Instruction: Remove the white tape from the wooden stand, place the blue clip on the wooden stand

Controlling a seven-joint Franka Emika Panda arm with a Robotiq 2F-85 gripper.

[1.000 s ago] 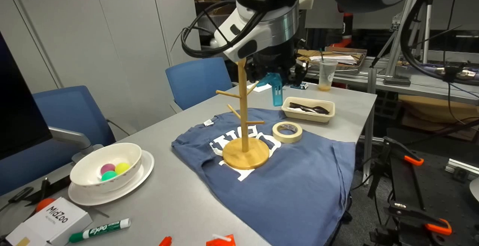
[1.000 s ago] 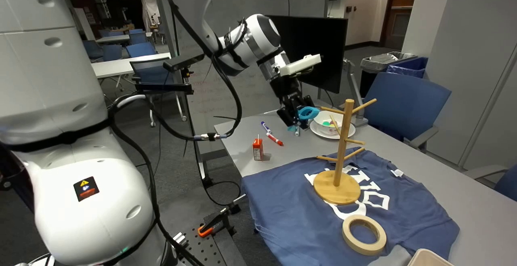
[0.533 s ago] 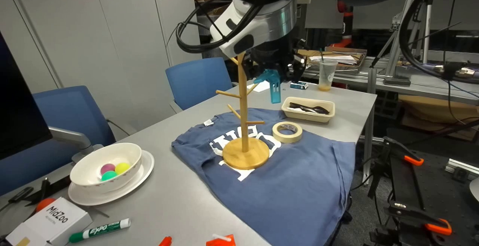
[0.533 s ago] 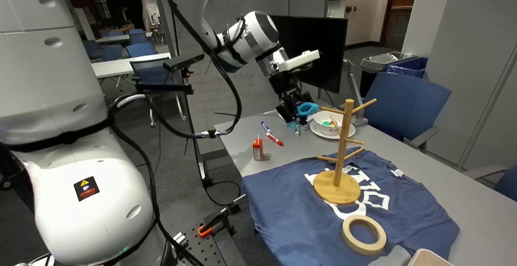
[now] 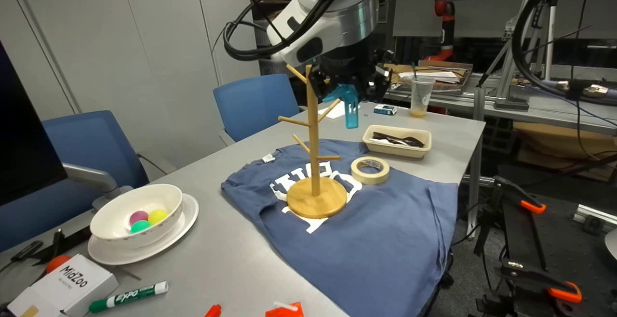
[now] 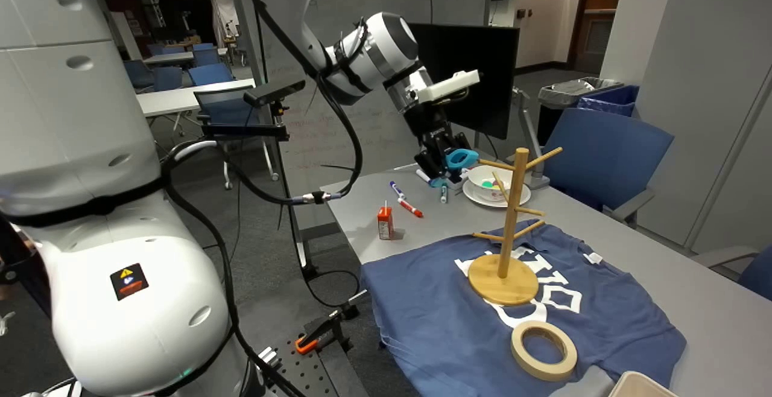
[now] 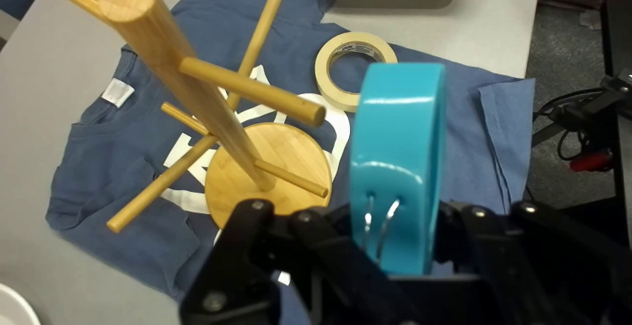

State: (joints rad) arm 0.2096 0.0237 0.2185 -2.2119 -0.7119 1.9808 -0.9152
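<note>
The wooden stand (image 5: 314, 138) stands upright on the blue shirt; its pegs hold nothing. It shows also in an exterior view (image 6: 510, 222) and at the left of the wrist view (image 7: 163, 48). The white tape (image 5: 370, 178) lies flat on the shirt beside the stand's base, also in the wrist view (image 7: 324, 75). My gripper (image 7: 392, 221) is shut on the blue clip (image 7: 397, 137), which points outward between the fingers. In both exterior views the clip (image 5: 351, 112) (image 6: 462, 159) is in the air near the upper pegs, seemingly apart from them.
A blue shirt (image 5: 376, 230) lies under the stand. A cream tray (image 5: 397, 150) with dark utensils is behind the tape. A white bowl (image 5: 111, 211) on a plate, a green marker (image 5: 130, 297) and a red carton (image 6: 385, 223) are on the table. A monitor (image 6: 467, 77) stands behind.
My gripper has risen a little with the blue clip in it, drifting slightly left in an exterior view. The stand and the tape have not moved.
</note>
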